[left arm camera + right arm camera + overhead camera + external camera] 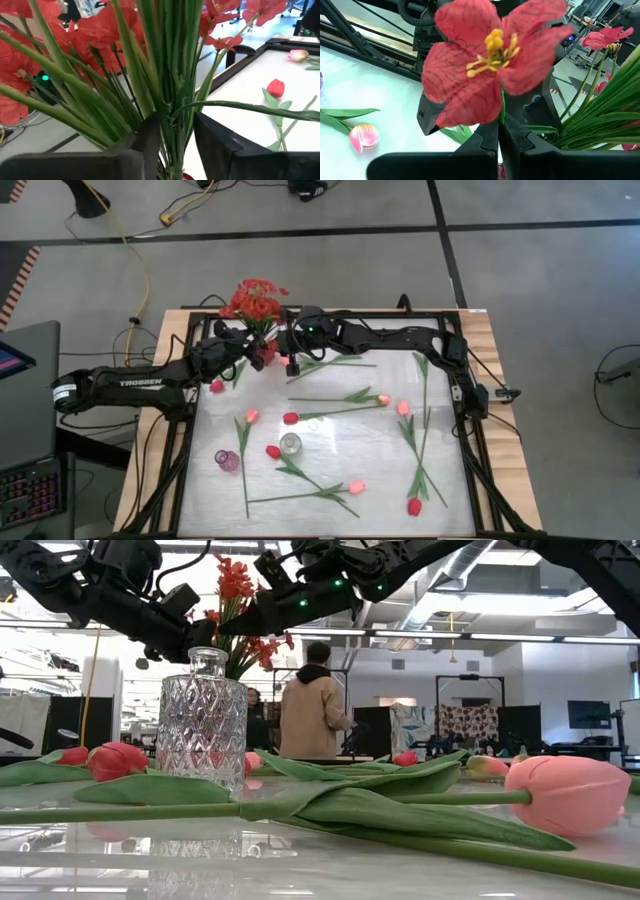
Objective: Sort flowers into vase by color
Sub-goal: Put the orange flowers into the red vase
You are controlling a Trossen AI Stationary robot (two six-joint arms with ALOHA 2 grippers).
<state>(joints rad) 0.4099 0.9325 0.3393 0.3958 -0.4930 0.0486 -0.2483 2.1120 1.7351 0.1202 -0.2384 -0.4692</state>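
Note:
A bushy spray of red blossoms (pixel 258 302) stands upright at the table's far left, its green stems (pixel 175 100) bunched. My left gripper (pixel 250 355) reaches it from the left, its fingers on either side of the stem bundle. My right gripper (pixel 290 352) comes from the right and is shut below one open red blossom (pixel 490 55). Red and pink tulips (pixel 330 412) lie flat on the white tabletop. A clear cut-glass vase (pixel 202 720) and a small purple vase (pixel 228 461) stand nearer the front. My left gripper holds the spray's bunched green stems (pixel 176 131) between its two fingers (pixel 150 142), coming nearly level from the table's left and lying across the upright stems. The stems fill the gap. What the spray's foot stands in is hidden. My right gripper pinches the thin green stem (pixel 501 114) of one red blossom just under the bloom, between its shut fingers (pixel 487 142). It comes nearly level from the table's right. The blossom stands upright above the fingers.
The black frame (pixel 455 395) rims the white tabletop. Tulips lie scattered over the middle and the right (pixel 415 445). Cables and a yellow cord (pixel 145 275) lie on the floor beyond the far edge. People stand in the room behind (pixel 312 705).

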